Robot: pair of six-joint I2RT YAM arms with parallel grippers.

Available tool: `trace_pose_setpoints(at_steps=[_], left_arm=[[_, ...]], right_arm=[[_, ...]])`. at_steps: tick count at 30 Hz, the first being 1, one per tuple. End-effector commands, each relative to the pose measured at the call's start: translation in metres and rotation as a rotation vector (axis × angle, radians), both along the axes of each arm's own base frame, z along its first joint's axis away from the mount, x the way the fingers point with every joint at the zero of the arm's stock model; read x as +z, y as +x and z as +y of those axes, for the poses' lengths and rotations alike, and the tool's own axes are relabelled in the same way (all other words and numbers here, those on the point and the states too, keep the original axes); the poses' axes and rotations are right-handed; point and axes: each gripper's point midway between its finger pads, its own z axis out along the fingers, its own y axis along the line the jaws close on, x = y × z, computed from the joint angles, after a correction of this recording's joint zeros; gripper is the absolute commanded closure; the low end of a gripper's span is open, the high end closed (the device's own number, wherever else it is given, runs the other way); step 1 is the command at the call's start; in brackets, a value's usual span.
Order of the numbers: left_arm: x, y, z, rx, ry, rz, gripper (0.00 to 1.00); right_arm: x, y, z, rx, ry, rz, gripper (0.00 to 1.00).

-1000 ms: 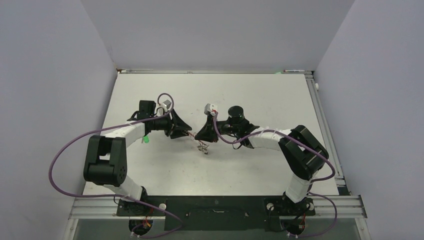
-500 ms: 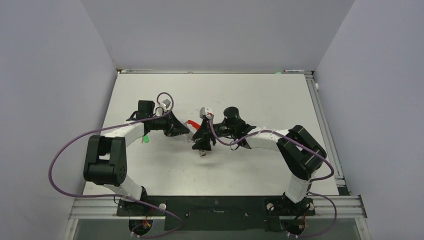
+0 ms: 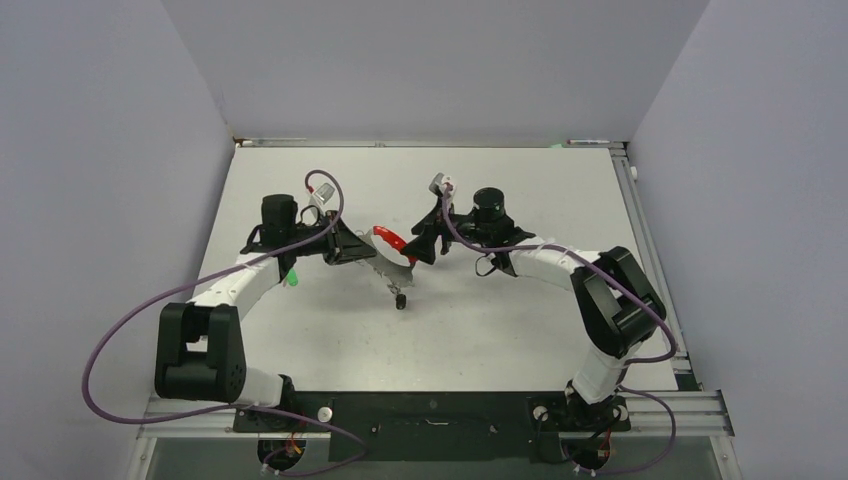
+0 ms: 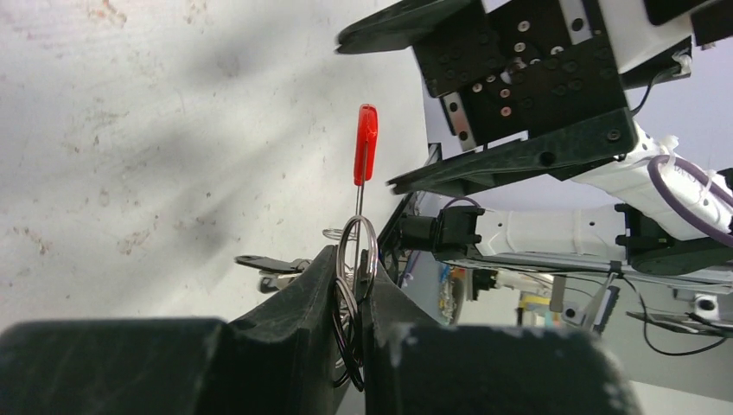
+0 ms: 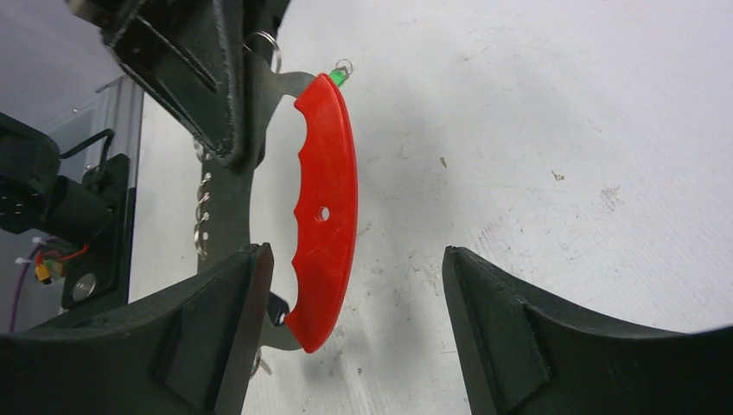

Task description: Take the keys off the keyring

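Note:
My left gripper [image 3: 362, 250] is shut on the flat grey plate of the keyring [image 4: 357, 251], held above the table. Its red crescent band [image 3: 388, 239] sticks out toward the right arm; the left wrist view shows this band [image 4: 366, 156] edge-on. A few keys [image 3: 400, 293] dangle below the ring, one with a black head [image 4: 264, 262]. My right gripper [image 3: 428, 240] stands open just right of the band. In the right wrist view the band's [image 5: 327, 207] lower tip lies between the open fingers, close to the left finger [image 5: 246, 294], not touching. A green-headed key [image 3: 292, 279] lies apart on the table.
The white table [image 3: 520, 200] is scuffed and walled in by grey panels on three sides. Purple cables [image 3: 130, 300] loop off both arms. A metal rail [image 3: 640, 230] runs along the table's right edge.
The left gripper closed on the grey plate and moved up, lifting it. The right gripper opened, let go and moved up and away. The red band now points toward the right arm.

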Motion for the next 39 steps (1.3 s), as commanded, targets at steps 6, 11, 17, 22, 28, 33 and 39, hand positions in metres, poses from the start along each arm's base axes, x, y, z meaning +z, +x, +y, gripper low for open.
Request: trace_pose_setpoints(at_steps=[6, 11, 17, 22, 28, 33, 39], left_arm=[[0.028, 0.005, -0.009, -0.015, 0.044, -0.231, 1.0], [0.029, 0.006, -0.011, -0.013, 0.049, -0.234, 1.0], [0.026, 0.005, -0.01, 0.0, 0.055, -0.219, 1.0], [0.025, 0.004, -0.01, 0.002, 0.053, -0.208, 1.0], [0.026, 0.006, -0.009, 0.007, 0.056, -0.204, 0.91], [0.034, 0.017, 0.002, 0.046, 0.067, -0.231, 0.5], [0.047, 0.046, 0.045, 0.168, 0.066, -0.25, 0.15]], right_arm=[[0.014, -0.003, 0.016, -0.021, -0.211, -0.187, 0.31], [0.017, 0.002, 0.019, -0.042, -0.255, -0.226, 0.33], [0.018, 0.007, 0.023, -0.055, -0.324, -0.297, 0.36], [0.018, 0.01, 0.025, -0.071, -0.386, -0.37, 0.49], [0.019, 0.016, 0.014, -0.091, -0.467, -0.431, 0.82], [0.03, 0.02, 0.005, -0.098, -0.522, -0.48, 0.95], [0.026, 0.021, -0.011, -0.082, -0.639, -0.529, 0.95]])
